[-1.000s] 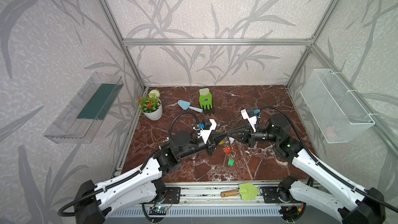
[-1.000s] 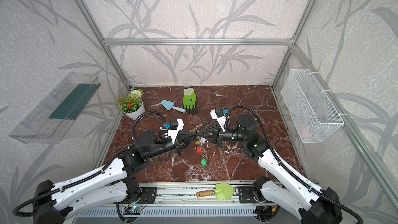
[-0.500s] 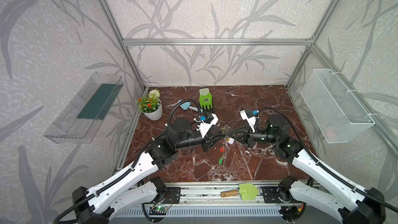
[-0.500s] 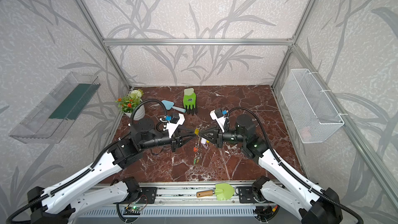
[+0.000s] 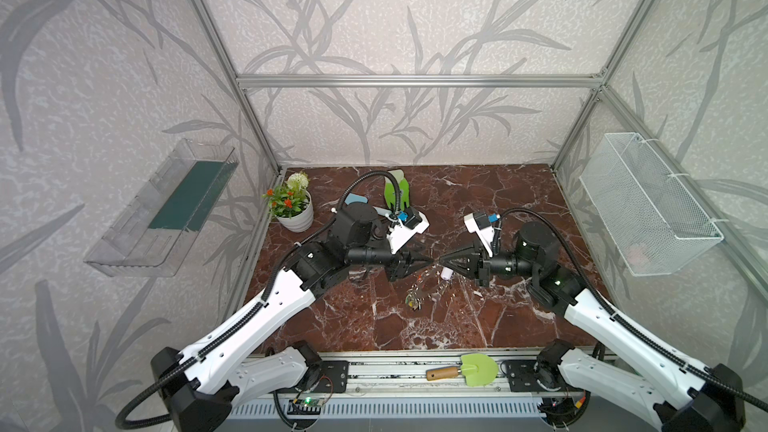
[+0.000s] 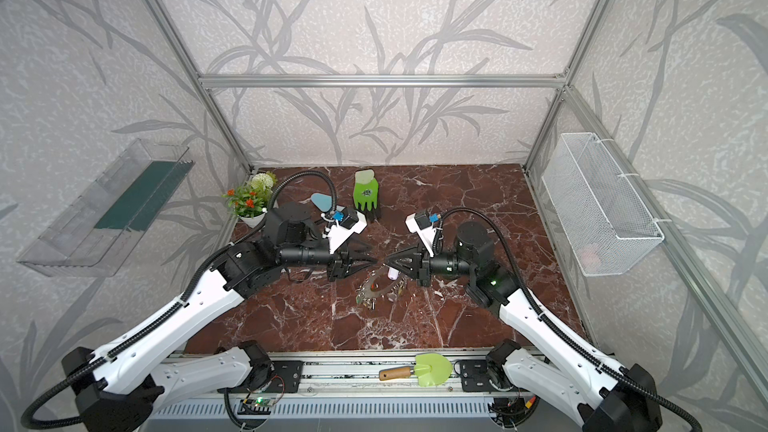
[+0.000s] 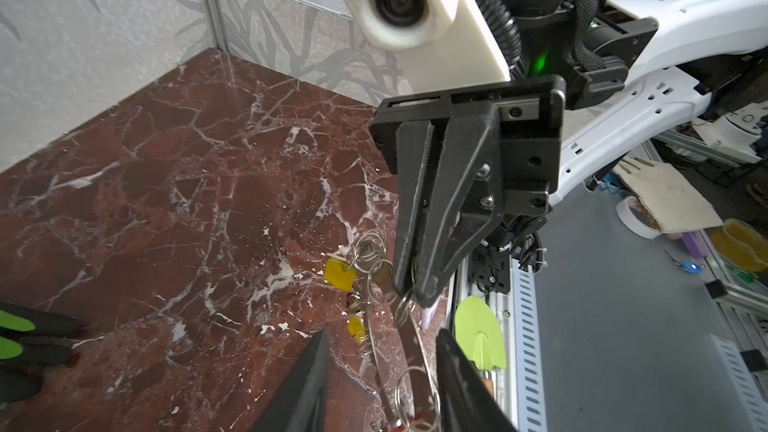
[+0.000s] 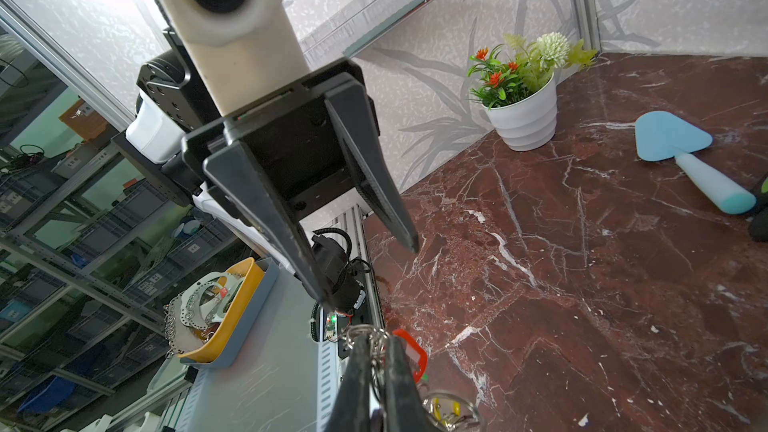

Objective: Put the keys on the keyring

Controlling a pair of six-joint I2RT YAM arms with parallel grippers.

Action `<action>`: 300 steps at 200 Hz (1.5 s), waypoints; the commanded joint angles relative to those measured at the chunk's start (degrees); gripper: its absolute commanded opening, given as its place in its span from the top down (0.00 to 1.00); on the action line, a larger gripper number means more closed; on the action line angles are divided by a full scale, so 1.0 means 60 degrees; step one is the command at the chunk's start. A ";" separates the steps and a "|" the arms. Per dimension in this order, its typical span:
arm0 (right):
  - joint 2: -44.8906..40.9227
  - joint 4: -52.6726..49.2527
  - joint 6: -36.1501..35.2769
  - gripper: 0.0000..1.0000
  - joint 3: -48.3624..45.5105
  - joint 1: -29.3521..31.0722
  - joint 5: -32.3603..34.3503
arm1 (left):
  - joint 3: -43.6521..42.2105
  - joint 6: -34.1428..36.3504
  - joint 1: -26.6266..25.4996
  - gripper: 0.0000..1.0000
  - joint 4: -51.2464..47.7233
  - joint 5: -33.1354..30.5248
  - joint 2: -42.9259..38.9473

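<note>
Keyring [image 6: 365, 289] hangs tilted over the middle of the surface [image 5: 478, 201], its top end pinched in the right gripper [image 7: 411, 290]. That gripper's jaws are pressed together on the rim or on one of its small loops; I cannot tell which. Whether the low end touches the surface is also unclear. Facing it tip to tip, the left gripper [image 8: 365, 270] has its jaws apart and holds nothing; in the left wrist view they straddle the keyring's lower part.

Of the keys, a yellow tag [image 7: 340, 275], a lilac tag [image 7: 428, 313] just under the right gripper's tip and a red tag [image 8: 409, 351] hang from the rim, among more small rings bunched there. Neither top view shows a loose tag on the surface. Only a pot [image 5: 297, 220] in the back left corner and a glove [image 6: 365, 197] and trowel [image 8: 681, 155] near the back edge lie there.

By my reading the threading is mostly or wholly done. What may remain is making sure every tag has caught and setting the keyring down.
</note>
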 commanded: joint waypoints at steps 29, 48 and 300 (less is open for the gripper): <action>-0.0299 0.0692 0.0108 1.00 -0.0016 0.0041 -0.0337 | 0.0584 0.1234 0.0148 0.57 -0.0873 0.0981 0.0644; -0.0274 0.0692 0.0111 1.00 -0.0010 0.0038 -0.0334 | 0.0614 0.1345 0.0171 0.57 -0.0881 0.1318 0.0733; -0.0043 0.0657 0.0100 1.00 0.0047 -0.0022 0.0008 | -0.0606 -0.0928 0.0197 1.00 0.1801 0.1016 0.0232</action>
